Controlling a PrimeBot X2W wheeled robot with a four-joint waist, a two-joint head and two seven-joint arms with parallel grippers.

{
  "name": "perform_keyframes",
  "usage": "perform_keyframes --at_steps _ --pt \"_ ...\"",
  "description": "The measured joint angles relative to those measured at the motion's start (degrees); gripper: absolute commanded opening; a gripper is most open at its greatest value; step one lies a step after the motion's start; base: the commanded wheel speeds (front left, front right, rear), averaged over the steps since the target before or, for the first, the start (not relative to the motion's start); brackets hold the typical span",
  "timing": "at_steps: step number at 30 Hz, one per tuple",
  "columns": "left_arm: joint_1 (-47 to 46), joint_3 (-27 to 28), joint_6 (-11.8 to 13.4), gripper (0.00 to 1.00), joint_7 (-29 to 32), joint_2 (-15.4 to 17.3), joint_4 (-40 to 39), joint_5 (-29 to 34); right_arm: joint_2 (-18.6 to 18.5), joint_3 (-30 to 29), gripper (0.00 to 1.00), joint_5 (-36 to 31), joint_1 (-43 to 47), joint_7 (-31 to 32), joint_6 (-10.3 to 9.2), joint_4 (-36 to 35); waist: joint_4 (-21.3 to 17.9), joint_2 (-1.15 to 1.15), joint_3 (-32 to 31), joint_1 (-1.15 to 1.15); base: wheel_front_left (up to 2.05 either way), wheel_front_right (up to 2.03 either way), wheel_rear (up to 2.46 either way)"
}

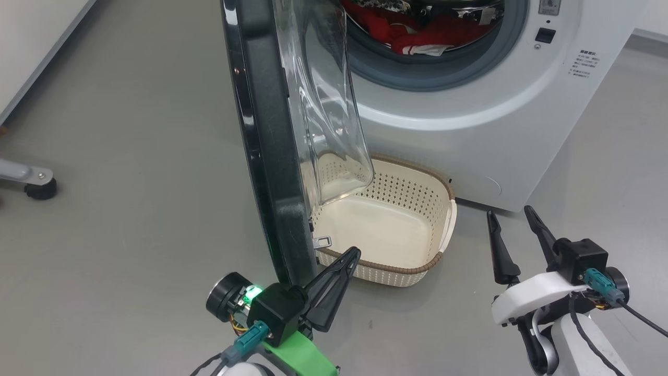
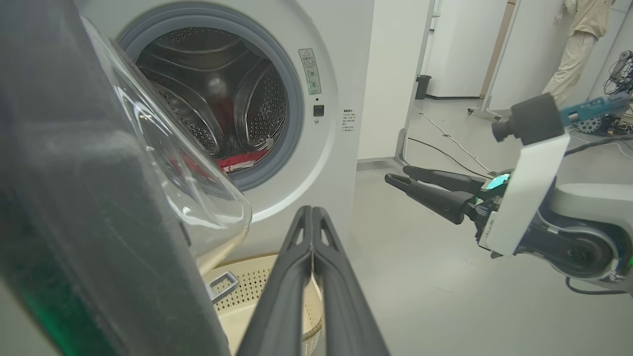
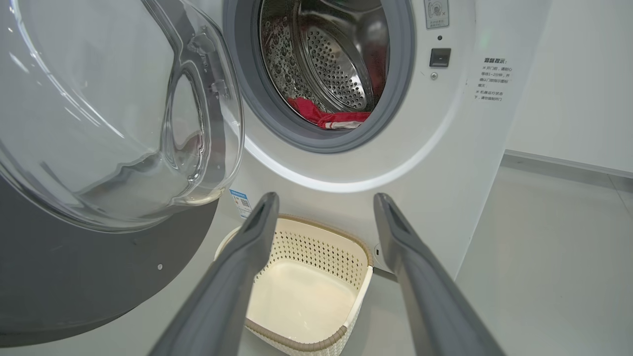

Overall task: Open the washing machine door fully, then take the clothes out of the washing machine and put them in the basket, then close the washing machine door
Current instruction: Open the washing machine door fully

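Note:
The washing machine [image 1: 469, 136] stands with its mouth uncovered and the red clothes [image 1: 417, 31] lying in the steel drum [image 3: 326, 59]. The washing machine door [image 1: 271, 141] is swung out about square to the machine's front, its glass bowl [image 1: 323, 104] hanging over the basket [image 1: 396, 219] on the floor below the mouth. That basket has nothing in it. My left gripper [image 1: 352, 256] is shut, fingers pressed together with nothing between them, right beside the door's lower edge. My right gripper [image 1: 510, 211] stands open to the right of the basket, nothing between its fingers.
A grey caster leg [image 1: 31, 183] sits on the floor at far left. A white panel runs along the left. Cables [image 2: 445, 143] trail on the floor beyond the machine, where a person [image 2: 578, 44] stands far off.

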Motion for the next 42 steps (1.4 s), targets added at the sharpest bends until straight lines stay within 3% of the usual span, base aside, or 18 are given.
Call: perform_keyframes --at_steps 16,42 --pt "0.04 3.72 2.4 0.0 -0.54 0.49 4.94 -0.58 0.2 -0.86 1.0 -0.47 -0.01 0.0 0.53 0.58 -0.07 0.0 -0.25 0.0 0.0 0.0 0.0" --pt "0.03 5.6 3.26 0.0 -2.68 0.19 8.69 -1.4 0.47 -1.89 1.0 -1.05 0.0 0.0 1.05 0.87 0.6 0.0 -0.26 0.0 0.0 0.0 0.0"
